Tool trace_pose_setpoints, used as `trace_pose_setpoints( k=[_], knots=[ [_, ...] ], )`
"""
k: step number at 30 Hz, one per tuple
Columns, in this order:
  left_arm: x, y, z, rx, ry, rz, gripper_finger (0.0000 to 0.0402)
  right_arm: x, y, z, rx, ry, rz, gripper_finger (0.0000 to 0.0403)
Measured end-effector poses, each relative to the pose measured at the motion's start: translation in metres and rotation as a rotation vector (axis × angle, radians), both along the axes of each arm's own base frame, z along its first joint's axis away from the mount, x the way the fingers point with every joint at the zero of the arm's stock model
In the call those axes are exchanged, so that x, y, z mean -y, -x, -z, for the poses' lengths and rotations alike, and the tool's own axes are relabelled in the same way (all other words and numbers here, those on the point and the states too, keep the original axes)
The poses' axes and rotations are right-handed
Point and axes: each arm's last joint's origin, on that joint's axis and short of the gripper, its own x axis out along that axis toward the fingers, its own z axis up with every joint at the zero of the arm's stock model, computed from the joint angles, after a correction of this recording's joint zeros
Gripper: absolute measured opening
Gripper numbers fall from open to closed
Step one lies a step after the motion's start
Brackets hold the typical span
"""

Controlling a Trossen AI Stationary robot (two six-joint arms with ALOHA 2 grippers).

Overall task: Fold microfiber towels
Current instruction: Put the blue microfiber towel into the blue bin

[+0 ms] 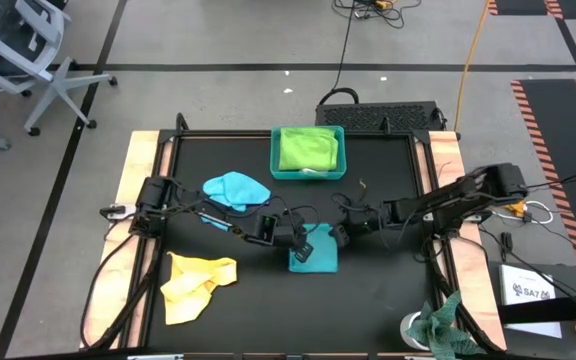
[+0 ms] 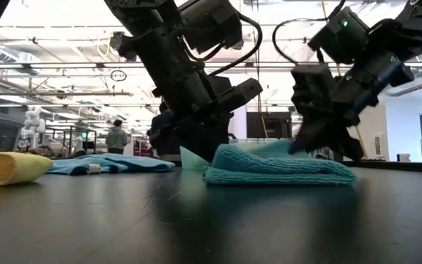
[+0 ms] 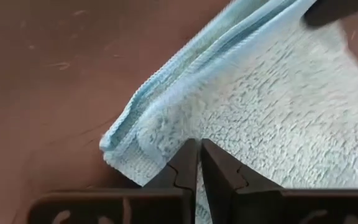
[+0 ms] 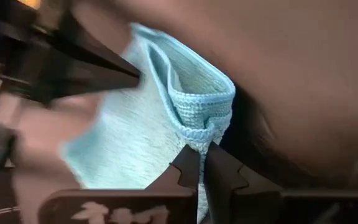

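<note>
at table centre, both grippers pinch the turquoise towel [image 1: 313, 255]; arms hide its far edge.

right pincer [image 4: 202, 163] | pinched on folded turquoise towel [image 4: 166, 118] corner | left pincer [image 4: 120, 68] beyond

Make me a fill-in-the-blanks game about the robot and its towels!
1. The lime green towel lies inside the teal ____.
2. Both claws, left claw and right claw, pinch the folded ____ towel.
3. The towel nearest the front left corner of the table is ____.
4. The left claw's fingers are ____ on the cloth.

Missing words: tray; turquoise; yellow; shut
</note>
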Motion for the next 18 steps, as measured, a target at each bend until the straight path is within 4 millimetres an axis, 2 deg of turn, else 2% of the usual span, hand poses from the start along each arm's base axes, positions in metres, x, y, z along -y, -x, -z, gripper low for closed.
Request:
trace_pose_setpoints(
  k=[4, 7, 14, 18],
  knots=[
    [-0.001, 0.005, -0.008, -0.025, -0.005, -0.001, 0.0005, 0.005, 0.002, -0.008, 0.028, 0.016, 0.01, 0.0001],
    [-0.003, 0.016, -0.021, -0.078, -0.037, -0.01, 0.0006, 0.008, 0.001, -0.013, 0.051, 0.029, 0.012, 0.0001],
    [-0.013, 0.054, -0.074, -0.157, -0.192, -0.089, 0.0006, 0.017, -0.011, -0.035, 0.08, 0.097, -0.014, 0.0001],
    [-0.018, 0.071, -0.102, -0.119, -0.255, -0.147, 0.0008, 0.026, -0.021, -0.053, 0.05, 0.171, -0.049, 0.0]
  ],
)
